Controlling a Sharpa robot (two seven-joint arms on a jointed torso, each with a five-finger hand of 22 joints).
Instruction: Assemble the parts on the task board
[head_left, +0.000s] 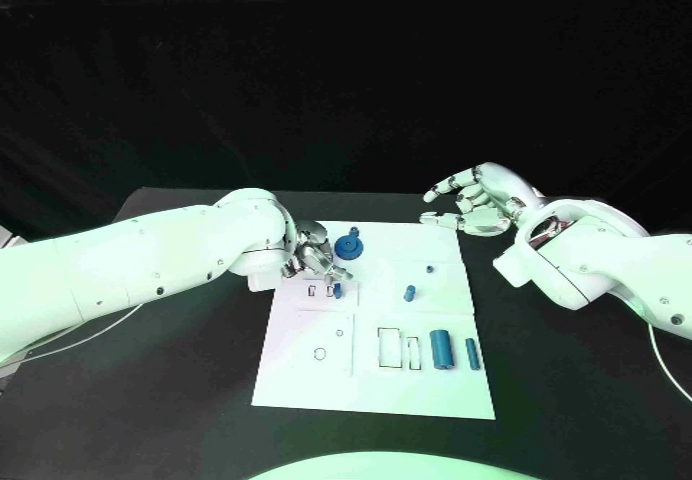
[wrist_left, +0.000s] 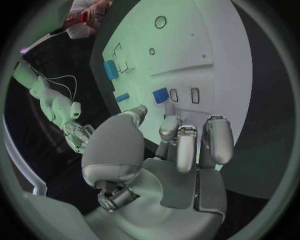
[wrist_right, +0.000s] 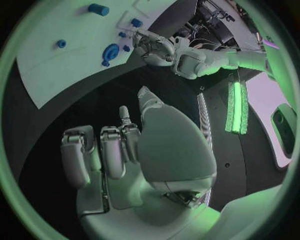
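The white task board (head_left: 372, 385) lies in the middle of the table. My left hand (head_left: 317, 262) hovers over its far left corner with fingers apart and nothing in them. One of its fingertips (wrist_left: 169, 107) is right beside a small blue block (wrist_left: 160, 95) standing by two slots; I cannot tell if they touch. A round blue part (head_left: 348, 246) stands just beyond that hand. A short blue piece (head_left: 410, 293) lies mid-board, and two blue cylinders (head_left: 441, 349) lie near the right edge. My right hand (head_left: 476, 200) is raised off the board's far right corner, empty and loosely curved.
Black table (head_left: 173, 400) surrounds the board on all sides. Outlined slots (head_left: 389, 346) and two drawn circles mark the board's near half. In the right wrist view my left hand (wrist_right: 153, 45) shows by the round blue part (wrist_right: 111, 51).
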